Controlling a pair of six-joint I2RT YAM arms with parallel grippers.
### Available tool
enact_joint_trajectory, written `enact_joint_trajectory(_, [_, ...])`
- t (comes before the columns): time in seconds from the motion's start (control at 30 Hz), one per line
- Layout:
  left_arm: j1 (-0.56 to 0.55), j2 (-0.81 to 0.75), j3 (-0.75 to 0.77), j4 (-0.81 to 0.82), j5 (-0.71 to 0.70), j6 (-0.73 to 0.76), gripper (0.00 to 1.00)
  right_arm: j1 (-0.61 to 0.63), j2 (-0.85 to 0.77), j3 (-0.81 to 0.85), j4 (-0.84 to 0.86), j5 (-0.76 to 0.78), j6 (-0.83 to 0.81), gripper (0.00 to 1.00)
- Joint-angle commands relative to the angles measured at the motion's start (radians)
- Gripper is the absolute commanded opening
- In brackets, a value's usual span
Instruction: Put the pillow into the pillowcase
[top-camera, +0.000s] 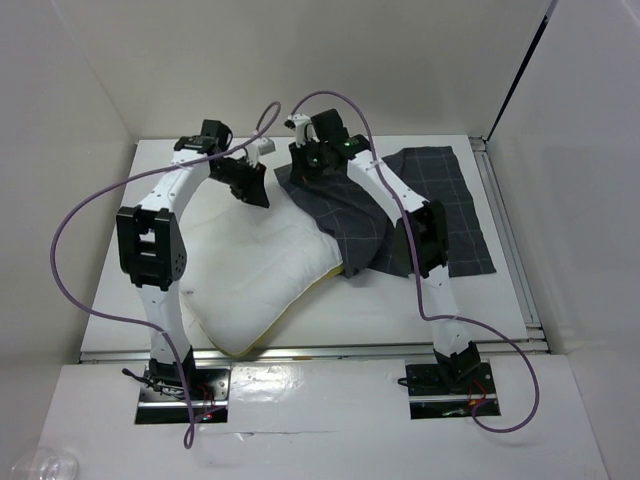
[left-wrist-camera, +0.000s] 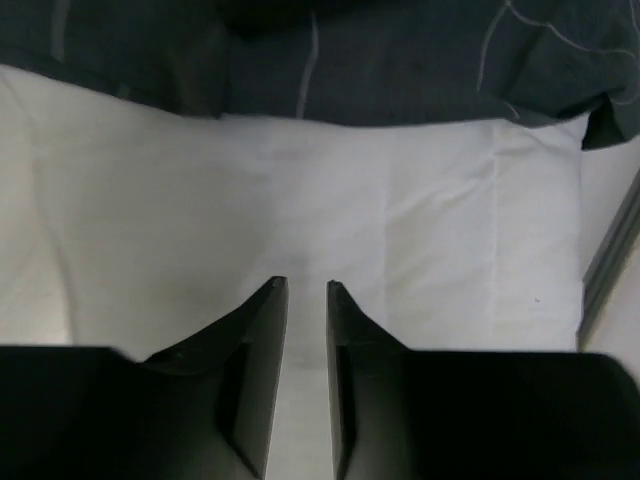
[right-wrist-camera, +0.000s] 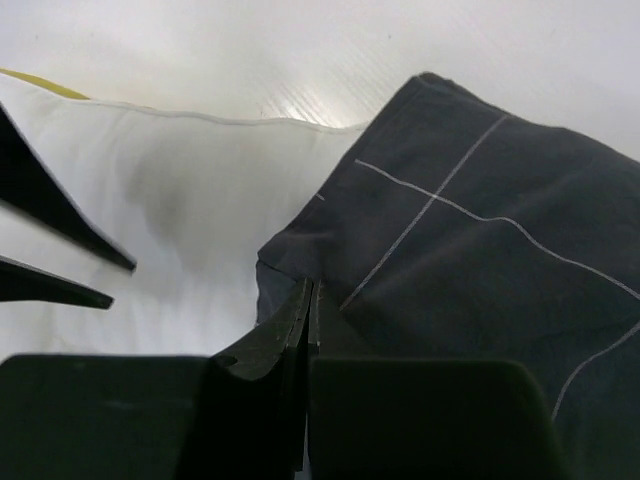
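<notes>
One pillow (top-camera: 262, 268) lying diagonally, far end under pillowcase (top-camera: 450, 200), left fingers (left-wrist-camera: 262, 345) parted, empty, right fingers (right-wrist-camera: 285, 335) pinching pillowcase edge.

1 pillow (top-camera: 262, 268), 1 pillowcase (top-camera: 445, 195), 2 arms (top-camera: 150, 250) (top-camera: 427, 240)

The right gripper (right-wrist-camera: 308, 290), black jaws pressed together, pinches an edge of the dark grey, pale-checked pillowcase (right-wrist-camera: 470, 290). Left of it lies the white pillow (right-wrist-camera: 190, 200), showing yellow at its far-left edge, on the white worktop (right-wrist-camera: 300, 50).
</notes>
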Motion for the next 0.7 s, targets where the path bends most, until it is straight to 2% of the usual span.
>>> enact_joint_trajectory(0.0, [0.033, -0.004, 0.073, 0.091, 0.031, -0.087, 0.37, 0.009, -0.077, -0.024, 0.023, -0.053, 0.020, 0.00])
enact_joint_trajectory(0.03, [0.047, -0.004, 0.098, 0.104, 0.015, -0.100, 0.48, 0.009, -0.086, -0.024, 0.023, -0.053, 0.020, 0.00])
enact_joint_trajectory(0.1, [0.058, 0.025, 0.155, 0.086, 0.005, -0.072, 0.56, 0.000, -0.087, -0.024, 0.014, -0.053, 0.020, 0.00])
enact_joint_trajectory(0.23, [0.092, 0.191, 0.406, -0.083, -0.035, 0.004, 0.74, 0.000, -0.097, -0.033, 0.014, -0.053, 0.020, 0.00])
enact_joint_trajectory(0.27, [0.101, 0.219, 0.434, -0.146, -0.035, 0.017, 0.78, 0.000, -0.097, -0.033, 0.014, -0.044, 0.020, 0.00])
enact_joint_trajectory(0.4, [0.145, 0.278, 0.442, -0.184, -0.035, 0.017, 1.00, -0.010, -0.097, -0.022, 0.014, -0.044, 0.020, 0.00])
enact_joint_trajectory(0.67, [0.188, 0.350, 0.410, -0.287, -0.025, 0.074, 1.00, -0.019, -0.097, -0.003, 0.004, -0.025, 0.020, 0.00])
